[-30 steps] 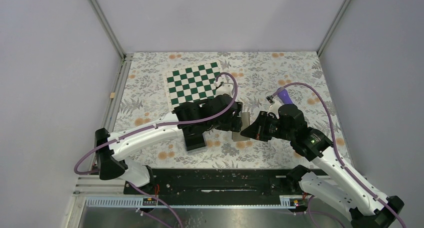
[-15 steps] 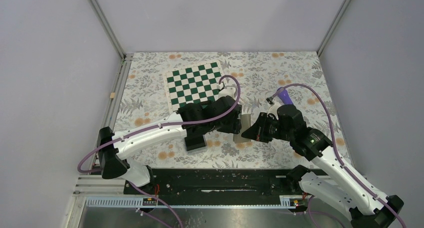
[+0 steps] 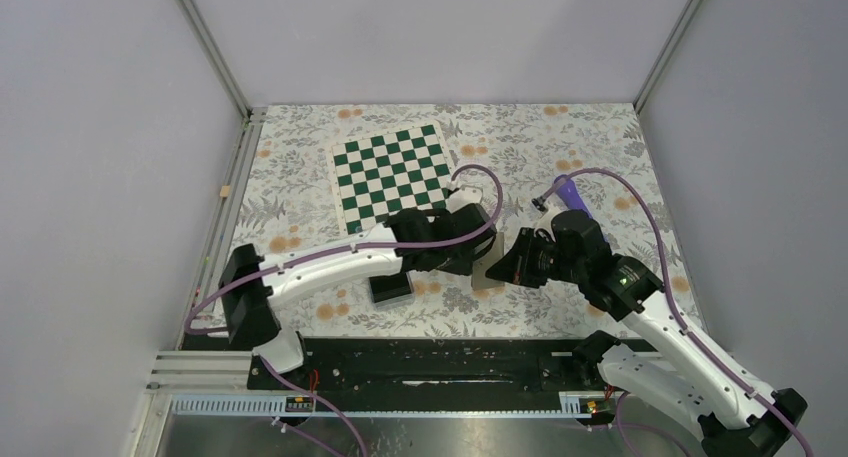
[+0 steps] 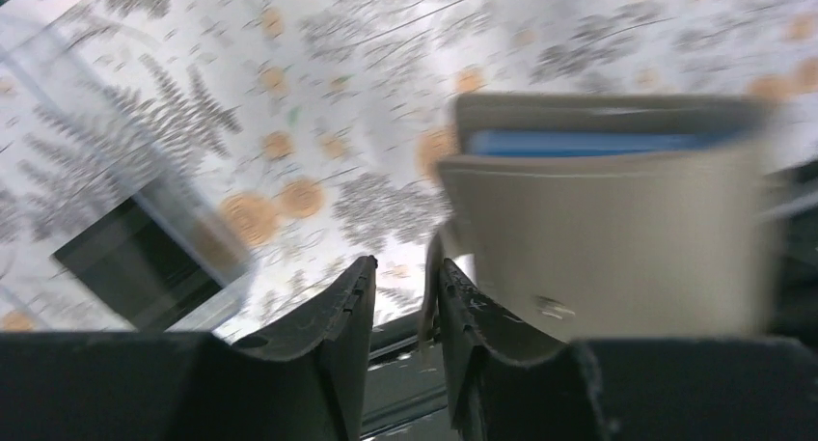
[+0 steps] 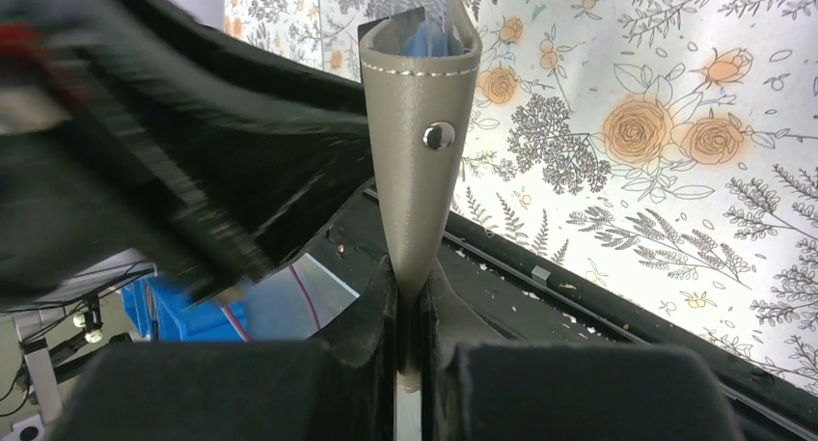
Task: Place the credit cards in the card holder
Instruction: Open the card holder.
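Right gripper (image 5: 413, 306) is clamped on the taupe wallet's (image 5: 420, 171) lower edge, standing it upright over the tabletop (image 5: 675, 123). Left gripper (image 4: 405, 306), jaws narrowly apart, noses in beside it. What looks like a blue credit card (image 5: 394, 23) peeks from the top. Best to pinch that edge squarely, draw it straight out, then carry it to the card holder (image 4: 164, 200) nearby.

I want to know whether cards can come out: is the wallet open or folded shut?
Partly open. The right gripper pinches the wallet's near end; its far end gapes, showing the blue inside.

Taupe wallet (image 5: 422, 171) upright over floral cloth (image 5: 627, 123); checkered mat (image 3: 390, 172) beyond.
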Robot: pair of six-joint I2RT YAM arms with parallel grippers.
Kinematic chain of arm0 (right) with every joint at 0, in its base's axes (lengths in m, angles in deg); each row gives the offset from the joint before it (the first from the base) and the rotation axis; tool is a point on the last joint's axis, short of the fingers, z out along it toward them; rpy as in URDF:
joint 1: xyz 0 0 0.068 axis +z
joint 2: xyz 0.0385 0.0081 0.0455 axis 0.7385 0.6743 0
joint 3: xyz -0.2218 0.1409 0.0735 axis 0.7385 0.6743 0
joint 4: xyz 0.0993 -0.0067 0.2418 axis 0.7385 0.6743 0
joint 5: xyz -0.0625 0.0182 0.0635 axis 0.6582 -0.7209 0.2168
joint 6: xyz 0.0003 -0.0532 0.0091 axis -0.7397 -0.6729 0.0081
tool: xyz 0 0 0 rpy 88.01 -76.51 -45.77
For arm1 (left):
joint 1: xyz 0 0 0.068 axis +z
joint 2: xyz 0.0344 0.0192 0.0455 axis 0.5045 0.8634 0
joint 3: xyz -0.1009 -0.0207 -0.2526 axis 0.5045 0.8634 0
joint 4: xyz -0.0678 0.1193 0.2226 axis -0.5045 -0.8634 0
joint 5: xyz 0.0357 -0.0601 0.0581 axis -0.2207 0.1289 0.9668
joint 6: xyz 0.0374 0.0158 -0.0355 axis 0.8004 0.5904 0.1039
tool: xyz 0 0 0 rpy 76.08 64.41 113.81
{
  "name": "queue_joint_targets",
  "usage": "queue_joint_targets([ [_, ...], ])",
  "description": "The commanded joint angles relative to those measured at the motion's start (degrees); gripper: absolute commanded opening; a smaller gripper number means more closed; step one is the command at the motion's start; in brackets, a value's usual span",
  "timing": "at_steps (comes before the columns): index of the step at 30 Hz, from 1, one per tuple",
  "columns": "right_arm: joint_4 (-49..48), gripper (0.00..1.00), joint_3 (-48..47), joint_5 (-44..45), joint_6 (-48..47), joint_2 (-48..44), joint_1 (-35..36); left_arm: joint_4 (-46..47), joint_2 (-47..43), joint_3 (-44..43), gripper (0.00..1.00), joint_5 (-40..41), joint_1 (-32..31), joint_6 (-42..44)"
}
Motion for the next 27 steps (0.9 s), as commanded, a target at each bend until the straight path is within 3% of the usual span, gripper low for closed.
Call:
queue_joint_targets([
  [1, -0.9, 0.00, -3.9, 2.2, -1.2, -1.3, 0.4, -10.5, 2.2, 1.2, 0.30, 6.0, 0.8, 1.1],
  [6, -0.9, 0.00, -3.5, 2.1, -1.4, -1.3, 0.4, -8.3, -1.4, 6.7, 0.32, 3.3, 3.1, 0.5],
  [11, -1.1, 0.00, -2.9, 2.0, -1.6, -1.5, 0.4, 1.8, -9.6, 12.9, 0.48, -5.1, 5.0, 2.5],
  [19, -1.9, 0.00, -2.0, 1.4, -1.4, -1.9, 0.4, 25.2, -25.0, 27.3, 0.77, -27.1, 12.7, 0.6],
  [27, -3.6, 0.00, -1.4, 0.1, -0.5, -1.9, 0.4, 28.5, -22.9, 26.3, 0.77, -30.7, 13.0, 1.6],
])
